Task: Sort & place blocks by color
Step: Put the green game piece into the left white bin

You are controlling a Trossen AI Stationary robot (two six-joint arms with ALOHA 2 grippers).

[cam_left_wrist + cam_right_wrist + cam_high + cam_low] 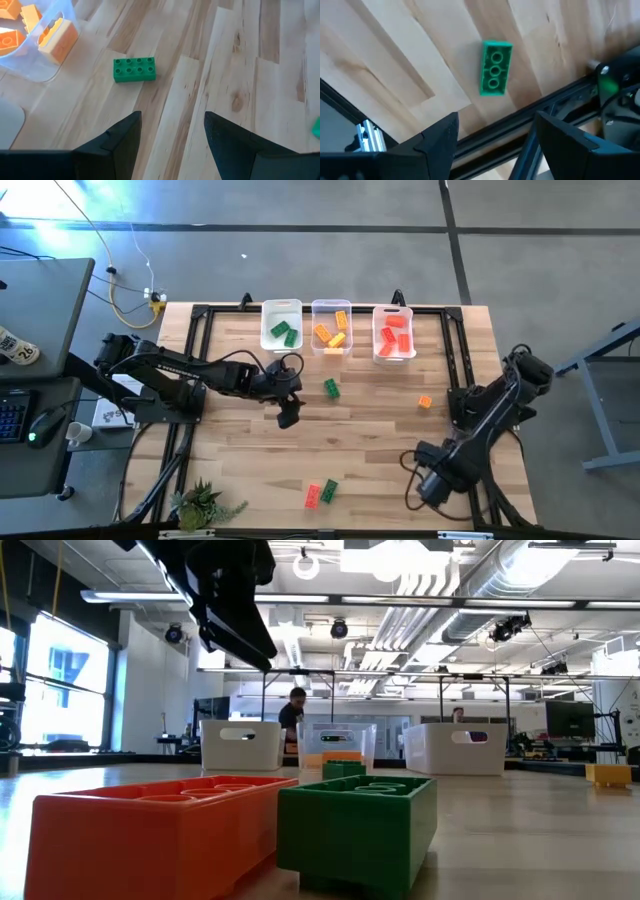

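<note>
A green block [331, 388] [134, 69] lies studs up on the table, just before the bins. My left gripper [288, 418] [172, 117] hangs open above the table, short of it and to its left. An orange block [425, 401] lies right of centre. A red block [313, 495] [150, 830] and a green block [328, 489] [355, 830] lie hollow side up at the near edge. My right gripper [432, 483] [497, 120] is open over the near right; its wrist view shows a green block [495, 67], hollow side up, beside a black rail.
Three bins stand in a row at the far edge: the left bin [281, 310] holds green blocks, the middle bin [331, 308] orange ones, the right bin [393, 313] red ones. Black frame rails [452, 360] run along the table's sides. A small plant [200, 502] sits at the near left corner.
</note>
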